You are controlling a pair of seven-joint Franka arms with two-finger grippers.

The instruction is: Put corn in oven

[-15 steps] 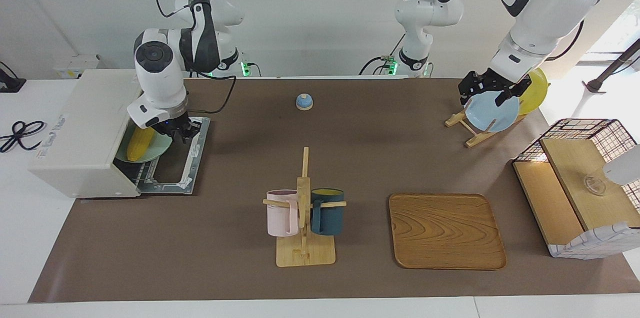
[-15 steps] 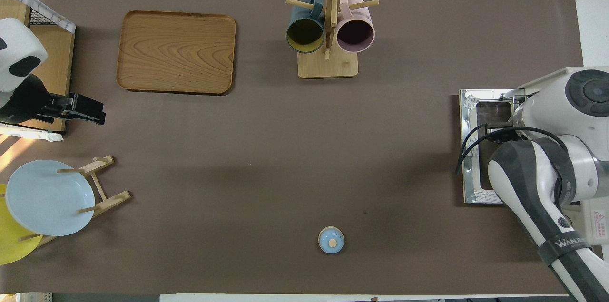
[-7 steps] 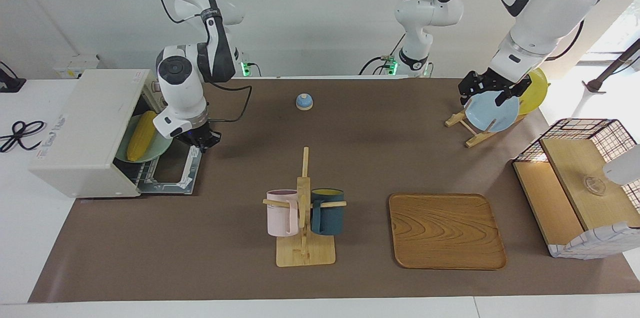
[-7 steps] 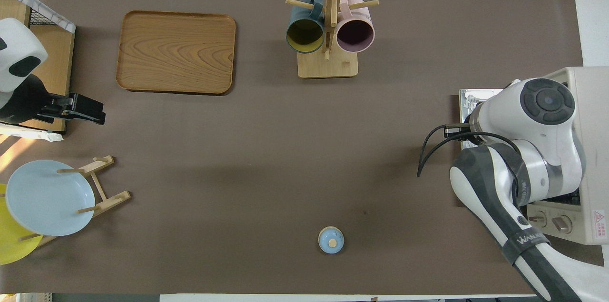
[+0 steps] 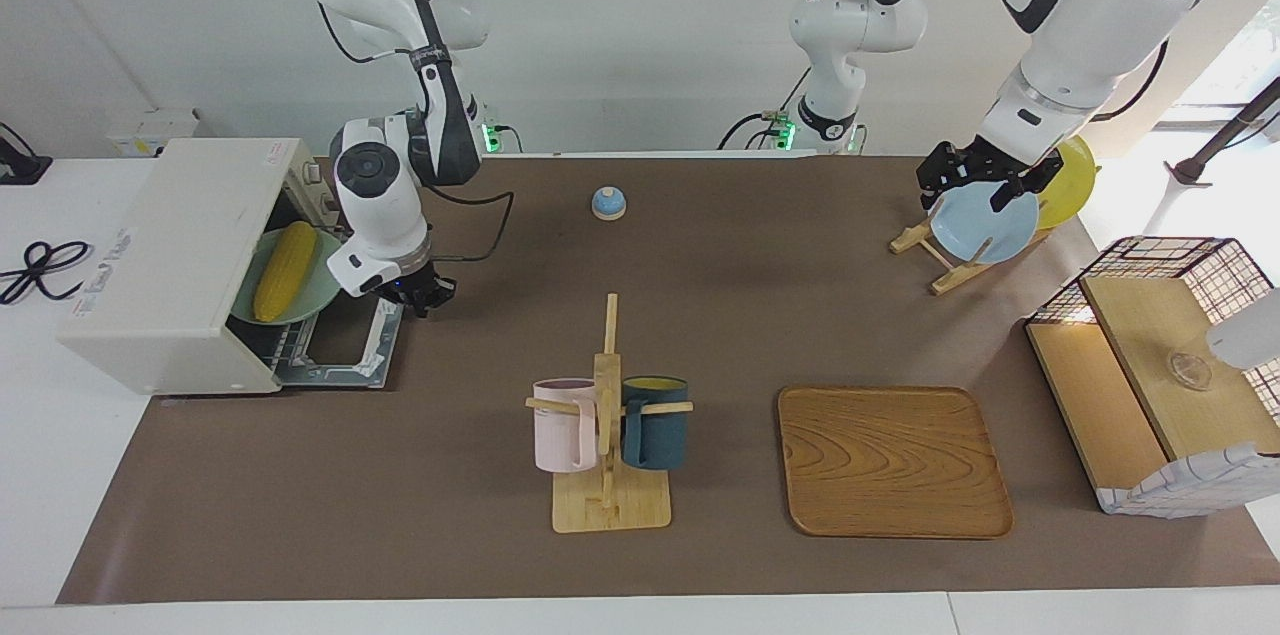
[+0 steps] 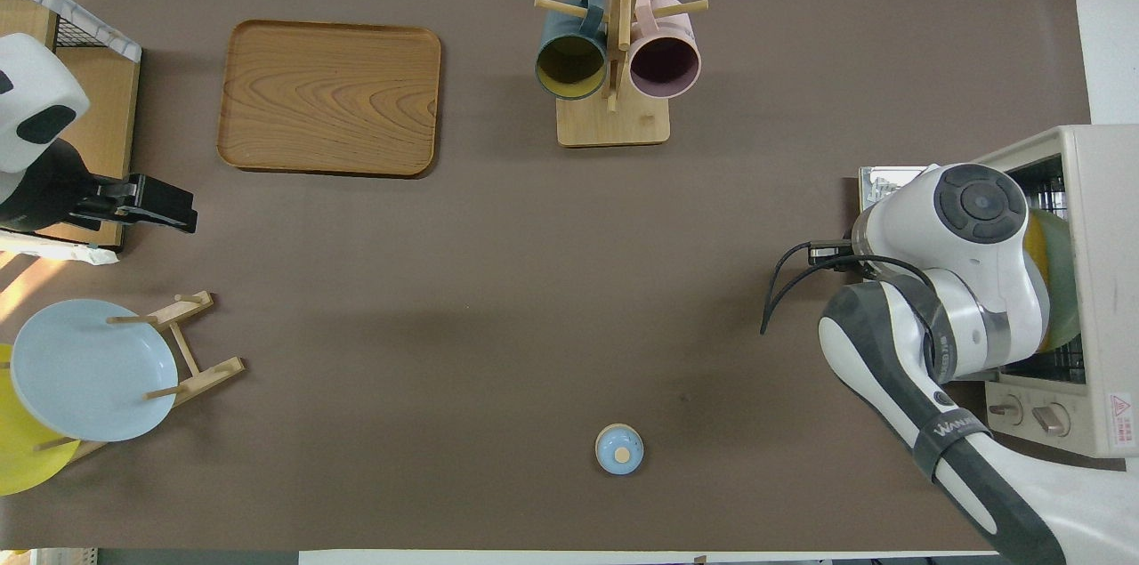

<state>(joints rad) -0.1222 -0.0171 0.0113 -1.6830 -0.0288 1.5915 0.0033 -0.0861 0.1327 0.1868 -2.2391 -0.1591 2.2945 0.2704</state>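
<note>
Facing view: we see the corn (image 5: 283, 272) on a green plate (image 5: 318, 294) inside the oven (image 5: 170, 265), door down. Task mostly done; prob. shutting the door is left. Right gripper (image 5: 418, 294), fingers shut & empty, has backed off past the door edge vs. earlier. Left gripper (image 5: 985, 177) waits open beside the plate rack (image 5: 935, 250).

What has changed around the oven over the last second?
The right gripper has drawn back out of the oven mouth and now hangs shut and empty over the edge of the open door. The corn stayed on the green plate on the rack. The left gripper stayed waiting, open, beside the plate rack. Nothing else moved.
</note>
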